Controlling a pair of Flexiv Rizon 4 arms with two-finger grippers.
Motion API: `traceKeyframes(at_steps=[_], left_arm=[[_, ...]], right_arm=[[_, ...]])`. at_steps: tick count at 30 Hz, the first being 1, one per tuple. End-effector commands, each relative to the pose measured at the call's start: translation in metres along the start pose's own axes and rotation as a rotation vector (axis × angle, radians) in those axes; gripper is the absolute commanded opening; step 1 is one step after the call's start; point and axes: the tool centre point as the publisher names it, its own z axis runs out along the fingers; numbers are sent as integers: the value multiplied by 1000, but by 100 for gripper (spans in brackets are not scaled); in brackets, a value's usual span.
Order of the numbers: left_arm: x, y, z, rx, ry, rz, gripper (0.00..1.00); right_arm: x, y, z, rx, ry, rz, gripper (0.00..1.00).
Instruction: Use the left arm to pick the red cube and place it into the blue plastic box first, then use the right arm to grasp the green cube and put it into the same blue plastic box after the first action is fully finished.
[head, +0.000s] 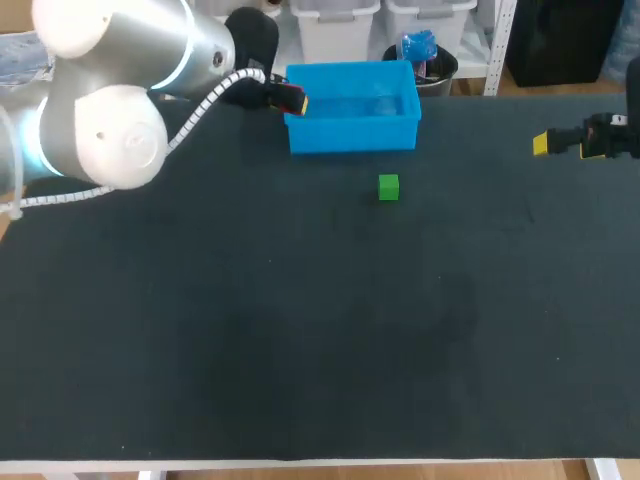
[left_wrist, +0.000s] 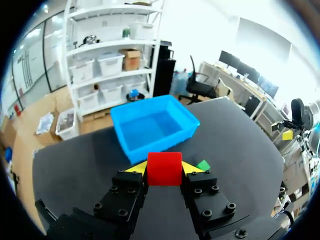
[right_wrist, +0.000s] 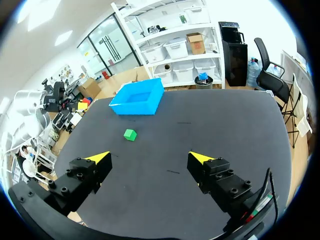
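Observation:
My left gripper (left_wrist: 164, 169) is shut on the red cube (left_wrist: 164, 168), holding it in the air just short of the blue plastic box (left_wrist: 152, 126). From above, the red cube (head: 290, 98) hangs at the left rim of the box (head: 352, 133). The green cube (head: 389, 187) rests on the black table a little in front of the box; it also shows beside the left fingers (left_wrist: 203, 164). My right gripper (right_wrist: 150, 159) stands open and empty, far from the green cube (right_wrist: 130, 134) and the box (right_wrist: 138, 98). In the head view it sits at the right edge (head: 565, 143).
The black table (head: 300, 330) stretches wide in front of the cube and box. My left arm's large white joints (head: 100, 110) fill the upper left of the head view and hide that corner.

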Motion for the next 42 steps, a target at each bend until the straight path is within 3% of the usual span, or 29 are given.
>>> traceKeyframes(at_steps=[1, 16, 42], left_arm=[[-19, 7, 33, 43, 2, 13, 0], [-55, 18, 81, 62, 6, 42, 0], [-61, 39, 132, 31, 60, 7, 0]], right_arm=[[0, -1, 0, -2, 0, -1, 100], [0, -1, 0, -2, 0, -1, 100], [0, -1, 0, -2, 0, -1, 100]])
